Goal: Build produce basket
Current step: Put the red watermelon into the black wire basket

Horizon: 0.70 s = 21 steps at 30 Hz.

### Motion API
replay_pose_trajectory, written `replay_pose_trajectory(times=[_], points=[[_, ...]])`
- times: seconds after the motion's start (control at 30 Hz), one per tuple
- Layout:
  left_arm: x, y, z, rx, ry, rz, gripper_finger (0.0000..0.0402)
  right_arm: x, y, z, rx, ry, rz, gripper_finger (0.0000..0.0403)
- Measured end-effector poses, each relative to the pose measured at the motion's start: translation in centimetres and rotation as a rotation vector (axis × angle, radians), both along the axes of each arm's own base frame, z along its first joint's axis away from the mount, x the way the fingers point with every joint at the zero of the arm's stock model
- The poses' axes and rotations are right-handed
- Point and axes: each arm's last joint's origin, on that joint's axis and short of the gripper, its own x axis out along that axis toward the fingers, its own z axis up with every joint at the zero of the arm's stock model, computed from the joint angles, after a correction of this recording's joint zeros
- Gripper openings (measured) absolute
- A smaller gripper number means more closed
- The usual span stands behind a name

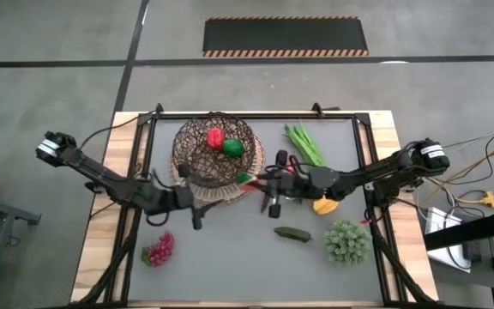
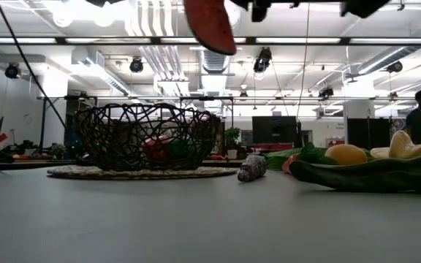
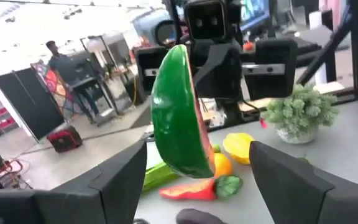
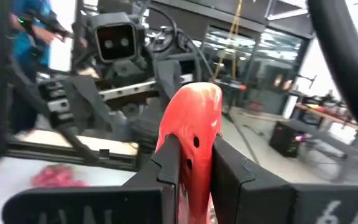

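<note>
The basket (image 1: 213, 153), dark openwork on a tan woven base, stands at the table's far middle with a red pepper (image 1: 215, 137) and a green pepper (image 1: 233, 148) inside. Just right of it, my right gripper (image 1: 266, 182) is shut on a watermelon slice (image 3: 178, 115), high above the table. The slice's green rind faces my left gripper (image 1: 202, 204). That gripper stands open near the basket's near rim, level, with nothing between its fingers (image 3: 120, 180). My right gripper pinches the watermelon slice between its two fingers (image 4: 166, 165), one on each flat red face (image 4: 194, 146). The fingers come level from the table's right. The slice stands on edge, juts past the fingertips toward the left arm, and hangs clear of the table (image 2: 210, 25).
Long green stalks (image 1: 305, 144) lie at the far right. A yellow fruit (image 1: 324, 206), a cucumber (image 1: 292, 233) and a bushy green piece (image 1: 347, 241) lie to the near right, and red grapes (image 1: 159, 249) to the near left. A person (image 3: 58, 59) stands beyond the table.
</note>
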Motion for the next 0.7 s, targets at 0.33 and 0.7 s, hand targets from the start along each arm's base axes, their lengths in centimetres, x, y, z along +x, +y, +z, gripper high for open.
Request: replay_pose_trajectory(times=[0.33, 0.7], points=[[-4.0, 2.0, 1.6, 0.028, -0.205, 0.034, 0.0265, 6.4, -4.6, -0.2, 0.016, 0.124, -0.155, 0.0040], [-6.9, 3.4, 1.7, -0.019, -0.297, 0.048, 0.0265, 12.5, -10.2, -3.5, 0.052, 0.235, -0.276, 0.0040]])
